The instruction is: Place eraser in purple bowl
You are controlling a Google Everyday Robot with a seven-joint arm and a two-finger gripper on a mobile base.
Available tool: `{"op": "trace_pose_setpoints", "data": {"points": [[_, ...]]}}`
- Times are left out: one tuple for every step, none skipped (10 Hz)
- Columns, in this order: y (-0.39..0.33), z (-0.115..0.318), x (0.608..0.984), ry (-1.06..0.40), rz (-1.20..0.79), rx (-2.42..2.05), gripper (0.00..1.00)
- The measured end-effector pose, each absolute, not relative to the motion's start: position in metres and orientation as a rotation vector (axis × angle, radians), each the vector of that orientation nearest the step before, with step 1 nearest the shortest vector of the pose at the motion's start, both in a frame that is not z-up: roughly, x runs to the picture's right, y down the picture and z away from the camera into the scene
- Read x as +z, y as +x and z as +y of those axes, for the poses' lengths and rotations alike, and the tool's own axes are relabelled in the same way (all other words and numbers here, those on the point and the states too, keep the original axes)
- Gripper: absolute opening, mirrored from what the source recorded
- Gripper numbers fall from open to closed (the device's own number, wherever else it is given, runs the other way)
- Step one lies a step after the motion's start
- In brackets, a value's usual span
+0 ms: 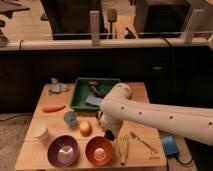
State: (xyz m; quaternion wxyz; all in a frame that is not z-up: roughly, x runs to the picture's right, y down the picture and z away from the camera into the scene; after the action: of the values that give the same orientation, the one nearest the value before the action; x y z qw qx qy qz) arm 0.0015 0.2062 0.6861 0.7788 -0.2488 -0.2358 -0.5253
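The purple bowl (63, 150) stands at the front left of the wooden table, right next to the orange-copper bowl (98, 149). My white arm reaches in from the right. My gripper (106, 129) hangs well above the table just behind the orange bowl, to the right of an orange fruit (85, 128). A small dark block, apparently the eraser (109, 134), is at its tip. I cannot tell whether the gripper is touching it. The arm hides the wrist.
A green tray (80, 94) with a few items stands at the back. A grey-blue cup (70, 118), a white cup (42, 133), a carrot (53, 108), a fork (142, 141), a banana and a light-blue block (168, 144) lie around.
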Motion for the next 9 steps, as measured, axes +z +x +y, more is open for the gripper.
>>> {"op": "trace_pose_setpoints", "data": {"points": [[-0.017, 0.215, 0.686, -0.532, -0.549, -1.185, 0.02], [-0.045, 0.227, 0.684, -0.525, -0.602, -1.249, 0.02], [-0.066, 0.236, 0.682, -0.518, -0.641, -1.296, 0.02], [-0.091, 0.249, 0.679, -0.512, -0.692, -1.354, 0.02], [-0.122, 0.263, 0.674, -0.504, -0.750, -1.423, 0.02], [-0.140, 0.272, 0.671, -0.497, -0.785, -1.465, 0.02], [-0.162, 0.283, 0.665, -0.489, -0.828, -1.516, 0.02], [-0.191, 0.298, 0.656, -0.474, -0.887, -1.587, 0.02], [-0.216, 0.313, 0.647, -0.461, -0.941, -1.657, 0.03]]}}
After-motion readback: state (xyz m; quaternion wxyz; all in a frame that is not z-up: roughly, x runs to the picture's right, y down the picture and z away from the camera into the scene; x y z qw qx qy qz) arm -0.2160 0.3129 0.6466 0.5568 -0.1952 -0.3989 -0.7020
